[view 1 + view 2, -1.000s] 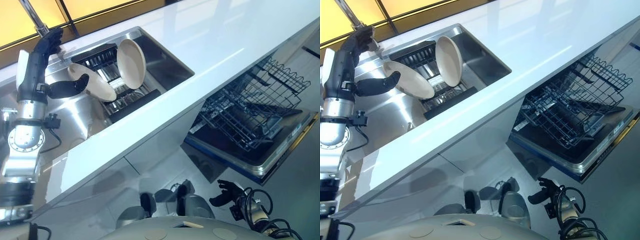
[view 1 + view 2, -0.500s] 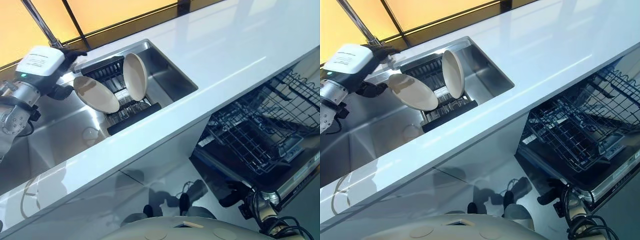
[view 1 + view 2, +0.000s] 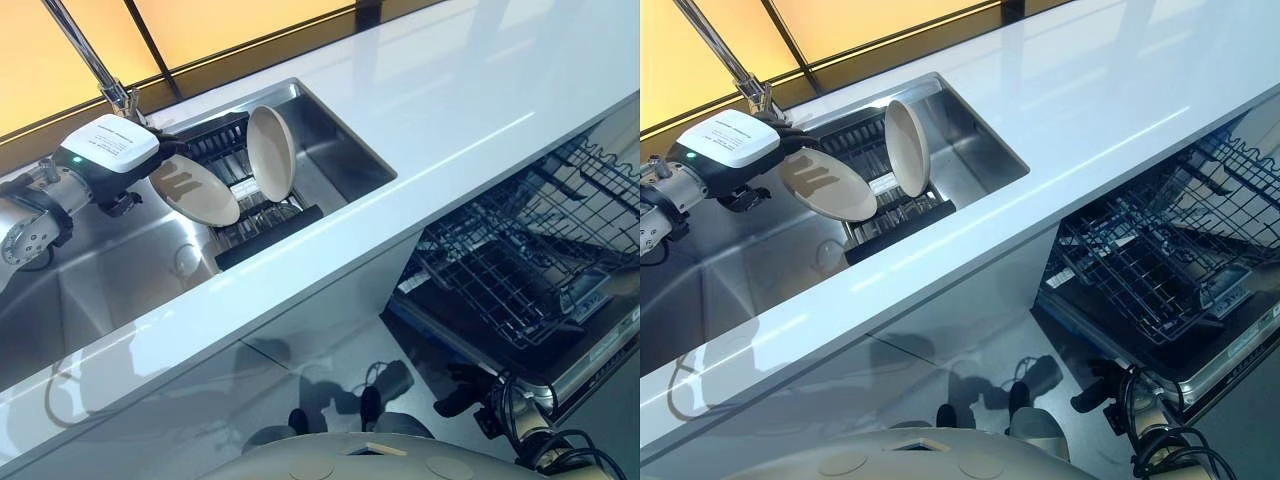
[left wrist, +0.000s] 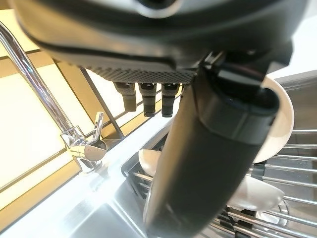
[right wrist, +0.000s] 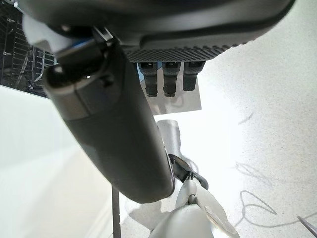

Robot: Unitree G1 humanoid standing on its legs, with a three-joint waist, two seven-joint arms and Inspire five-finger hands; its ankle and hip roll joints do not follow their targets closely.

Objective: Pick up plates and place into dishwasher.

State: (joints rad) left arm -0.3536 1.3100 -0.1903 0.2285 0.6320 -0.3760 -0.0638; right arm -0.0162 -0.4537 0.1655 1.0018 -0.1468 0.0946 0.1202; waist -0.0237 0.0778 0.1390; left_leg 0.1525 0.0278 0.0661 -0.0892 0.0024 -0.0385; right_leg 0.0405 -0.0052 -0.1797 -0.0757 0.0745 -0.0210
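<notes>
Left robot hand (image 3: 165, 160) has now reached the tilted plate (image 3: 200, 195).

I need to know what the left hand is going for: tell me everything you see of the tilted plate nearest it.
The tilted plate is round, cream and glossy, like ceramic. It leans in the black rack inside the steel sink, beside an upright plate. The left hand reaches over its rim, dark fingers lying across its face.

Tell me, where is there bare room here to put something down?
The white countertop right of the sink is bare. The sink's left basin is open too. The rack holding both plates is crowded, with the left hand there.
</notes>
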